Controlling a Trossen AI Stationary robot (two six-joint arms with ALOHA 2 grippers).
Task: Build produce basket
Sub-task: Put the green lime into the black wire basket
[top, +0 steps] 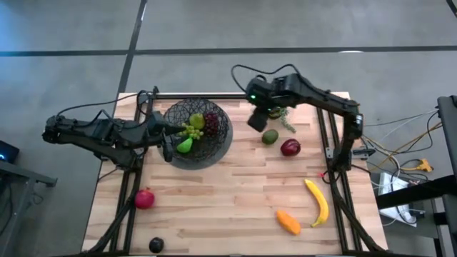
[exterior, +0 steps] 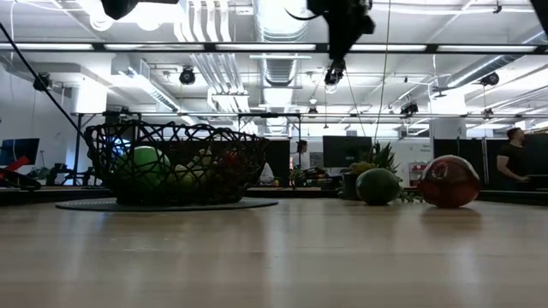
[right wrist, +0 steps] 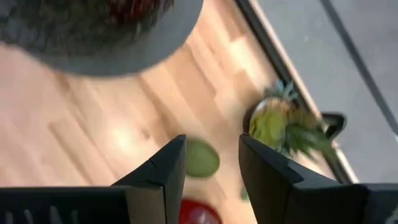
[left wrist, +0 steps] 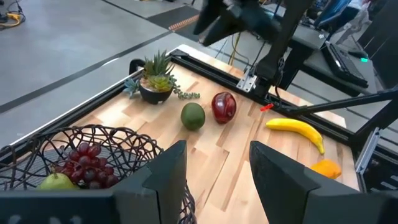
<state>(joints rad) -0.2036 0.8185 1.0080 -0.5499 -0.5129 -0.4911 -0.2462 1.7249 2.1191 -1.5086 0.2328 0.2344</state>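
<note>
The dark wire basket (top: 207, 146) stands on a flat grey disc near the table's far edge. It holds purple grapes (top: 211, 123), green grapes (top: 193, 130) and a green fruit (top: 185, 145). My left gripper (top: 168, 140) is open and hovers over the basket's left rim; its wrist view looks past the open fingers (left wrist: 214, 168) across the basket (left wrist: 93, 152). My right gripper (top: 258, 118) is open and raised above the table, just beyond the avocado (top: 269, 137), which shows between its fingers (right wrist: 211, 165) in its wrist view (right wrist: 200, 158). A red apple (top: 290, 148) lies right of the avocado.
A small spiky plant in a pot (top: 280, 114) stands by the far edge beside my right gripper. A banana (top: 318, 202) and an orange piece (top: 288, 221) lie near the right front. A red fruit (top: 144, 198) and a dark plum (top: 156, 245) lie at the left front.
</note>
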